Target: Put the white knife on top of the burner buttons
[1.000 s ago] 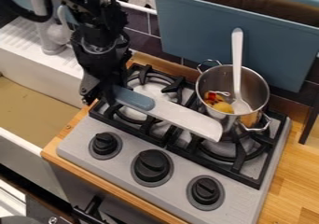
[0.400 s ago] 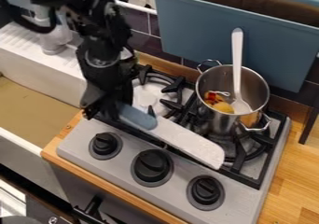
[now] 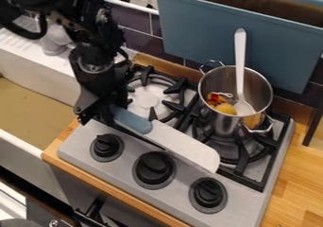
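The gripper (image 3: 104, 111) hangs over the left front part of the stove, shut on the blue-grey handle of the white knife (image 3: 184, 145). The knife's broad blade slants down to the right along the stove's front grate edge, its tip between the middle and right knobs and the pot. Three black burner knobs sit on the grey front panel: the left knob (image 3: 106, 147), the middle knob (image 3: 154, 169) and the right knob (image 3: 208, 193). Whether the blade touches the grate cannot be told.
A metal pot (image 3: 208, 115) with a white-handled utensil and yellow food stands on the right burner. Behind the stove is a blue bin (image 3: 208, 37). The white sink (image 3: 38, 91) lies to the left, and a wooden counter (image 3: 296, 178) to the right.
The gripper and the knife have come forward toward the knobs, uncovering more of the left burner. Since the middle frame they have shifted slightly left.
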### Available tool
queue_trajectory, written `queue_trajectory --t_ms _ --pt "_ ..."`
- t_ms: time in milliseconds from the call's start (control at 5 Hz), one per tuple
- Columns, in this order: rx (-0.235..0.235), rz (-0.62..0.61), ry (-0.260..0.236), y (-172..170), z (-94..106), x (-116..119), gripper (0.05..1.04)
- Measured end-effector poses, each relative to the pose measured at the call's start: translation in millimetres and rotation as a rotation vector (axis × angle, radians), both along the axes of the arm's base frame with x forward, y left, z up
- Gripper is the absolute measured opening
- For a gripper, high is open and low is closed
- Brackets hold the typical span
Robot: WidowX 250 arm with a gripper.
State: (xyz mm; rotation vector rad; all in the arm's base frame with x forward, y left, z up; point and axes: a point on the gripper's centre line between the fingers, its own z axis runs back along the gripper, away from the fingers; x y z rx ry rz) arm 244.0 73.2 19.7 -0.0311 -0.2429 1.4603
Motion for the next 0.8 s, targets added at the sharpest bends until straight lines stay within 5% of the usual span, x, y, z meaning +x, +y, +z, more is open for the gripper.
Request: queue_trajectory --t_ms 800 --pt "0.047 0.0 0.02 -21.8 -17.7 -3.4 0.37"
